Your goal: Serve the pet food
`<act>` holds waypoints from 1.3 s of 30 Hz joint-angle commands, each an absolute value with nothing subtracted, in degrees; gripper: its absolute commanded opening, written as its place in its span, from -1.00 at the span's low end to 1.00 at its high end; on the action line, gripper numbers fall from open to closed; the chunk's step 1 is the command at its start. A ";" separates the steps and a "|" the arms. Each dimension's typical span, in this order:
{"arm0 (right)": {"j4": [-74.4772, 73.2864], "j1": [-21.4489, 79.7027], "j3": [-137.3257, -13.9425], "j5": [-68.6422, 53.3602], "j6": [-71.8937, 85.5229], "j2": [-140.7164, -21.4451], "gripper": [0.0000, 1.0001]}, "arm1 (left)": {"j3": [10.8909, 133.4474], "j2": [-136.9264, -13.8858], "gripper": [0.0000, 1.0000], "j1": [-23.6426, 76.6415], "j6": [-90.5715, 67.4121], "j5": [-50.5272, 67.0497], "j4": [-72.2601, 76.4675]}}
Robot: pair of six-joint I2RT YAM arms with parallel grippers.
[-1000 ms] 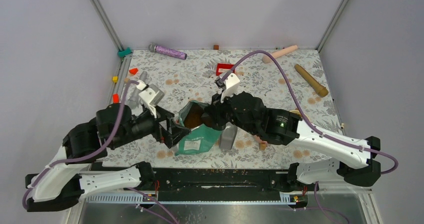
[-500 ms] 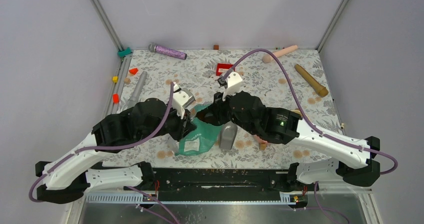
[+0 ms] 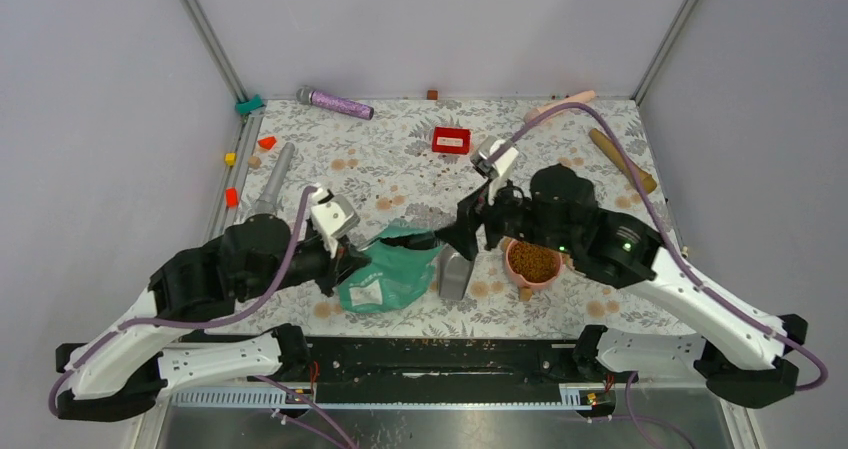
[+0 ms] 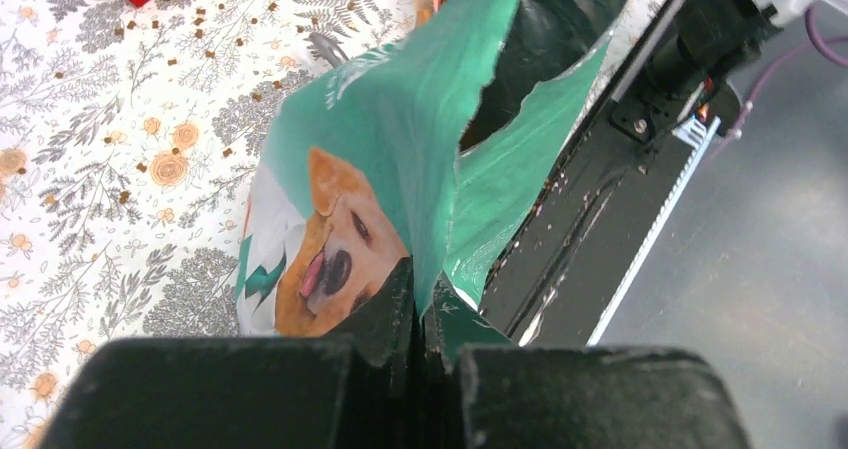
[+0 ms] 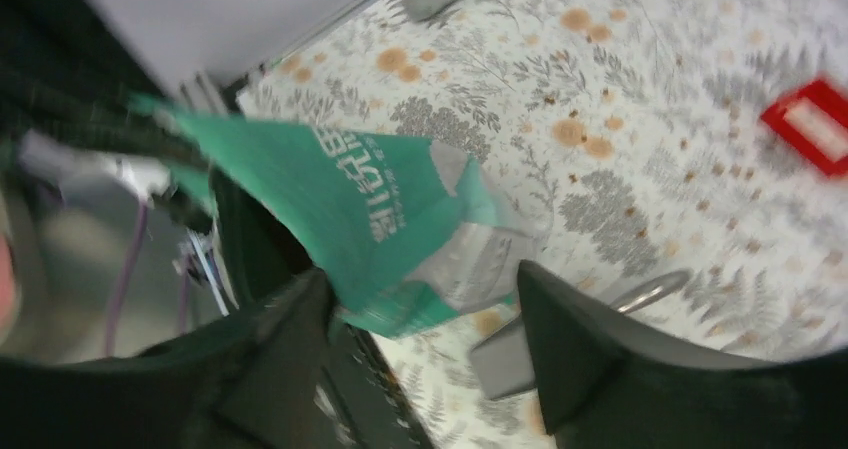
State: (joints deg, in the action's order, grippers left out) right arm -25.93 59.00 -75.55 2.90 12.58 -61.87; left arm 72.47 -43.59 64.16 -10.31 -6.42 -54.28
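Observation:
The teal-and-white foil bag (image 3: 392, 274) is held up over the flowered table, its dog face (image 4: 330, 239) toward the left wrist camera. My left gripper (image 3: 345, 262) is shut on the bag's left edge (image 4: 421, 304). The right gripper (image 3: 470, 231) stands open just right of the bag's mouth, and the bag's corner (image 5: 400, 269) shows blurred between its spread fingers, ungripped. Pet food (image 3: 534, 261) fills a pink bowl (image 3: 512, 265) under the right arm. Loose pellets (image 4: 200, 29) dot the cloth.
A grey metal scoop (image 3: 455, 274) lies right of the bag, left of the bowl. A red box (image 3: 451, 140), a grey cylinder (image 3: 272, 179), a purple stick (image 3: 335, 101), a wooden pin (image 3: 622, 161) and small blocks (image 3: 231, 197) sit further back. The black rail (image 3: 440, 354) runs along the near edge.
My left gripper swung in and shut on the bag's left edge. The right gripper opened, let go of the bag and drew back to the right, uncovering the pink bowl. The bag sagged flatter.

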 commanded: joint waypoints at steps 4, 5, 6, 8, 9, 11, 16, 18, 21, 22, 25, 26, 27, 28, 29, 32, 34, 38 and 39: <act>-40.02 57.06 -77.70 -23.90 -25.67 -57.88 0.99 | 72.21 -35.55 -1.00 64.38 2.48 9.17 -52.30; -40.07 57.04 -77.14 -23.92 -29.06 -57.75 0.99 | 72.24 -35.27 -1.00 64.34 3.14 9.89 -52.25; -40.57 57.04 -76.98 -24.51 -31.99 -57.88 0.99 | 72.29 -34.98 -1.00 64.34 3.54 9.98 -52.27; -45.01 57.04 -78.09 -28.22 -38.61 -59.22 0.99 | 72.42 -34.94 -1.00 64.34 3.52 8.57 -52.24; -47.14 57.06 -79.00 -30.29 -40.93 -60.04 0.99 | 72.42 -35.02 -1.00 64.34 3.47 8.20 -52.35; -46.32 57.04 -79.71 -32.45 -39.96 -61.58 0.99 | 72.18 -35.06 -1.00 64.34 3.45 8.26 -52.35; -27.35 57.67 -74.82 -39.92 -25.09 -62.48 0.99 | 71.74 -34.77 -1.00 64.34 3.13 7.03 -51.59; -23.33 60.02 -73.18 -39.62 -22.59 -62.69 0.99 | 71.87 -34.51 -1.00 64.34 2.95 6.80 -51.55; -19.45 64.32 -72.21 -32.88 -22.70 -63.36 0.96 | 71.58 -34.13 -1.00 64.34 2.82 6.74 -51.31; -19.58 65.17 -72.74 -32.05 -22.73 -64.03 0.91 | 71.39 -34.03 -1.00 64.36 2.73 6.47 -51.04; -21.06 65.83 -75.59 -30.37 -19.71 -66.76 0.54 | 71.55 -34.54 -1.00 64.34 2.35 5.63 -51.22; -21.31 65.87 -76.14 -28.55 -18.25 -67.31 0.15 | 71.86 -34.66 -1.00 64.31 2.04 5.38 -51.62; -21.14 65.84 -76.41 -25.90 -17.22 -67.37 -0.32 | 72.02 -34.84 -1.00 64.33 1.84 5.11 -52.18; -21.04 65.83 -76.38 -23.29 -16.84 -67.16 -0.72 | 72.25 -34.90 -0.97 64.34 1.42 4.63 -52.91; -20.92 65.83 -76.19 -20.66 -16.72 -66.49 -0.99 | 72.40 -34.69 -0.74 64.34 0.73 3.91 -53.67; -20.44 65.83 -74.76 -12.81 -16.83 -62.46 -1.00 | 71.26 -33.45 0.18 64.34 0.26 4.46 -56.50; -20.95 65.68 -73.95 -9.46 -16.79 -59.33 -1.00 | 69.48 -32.33 0.34 64.34 -1.12 6.31 -57.44; -23.91 64.80 -75.17 -5.91 -13.58 -55.35 -1.00 | 66.40 -31.66 0.37 64.34 -0.48 9.59 -56.90; -25.83 64.38 -77.02 -5.74 -12.34 -55.29 -1.00 | 66.26 -32.06 0.30 64.34 -0.37 10.05 -56.19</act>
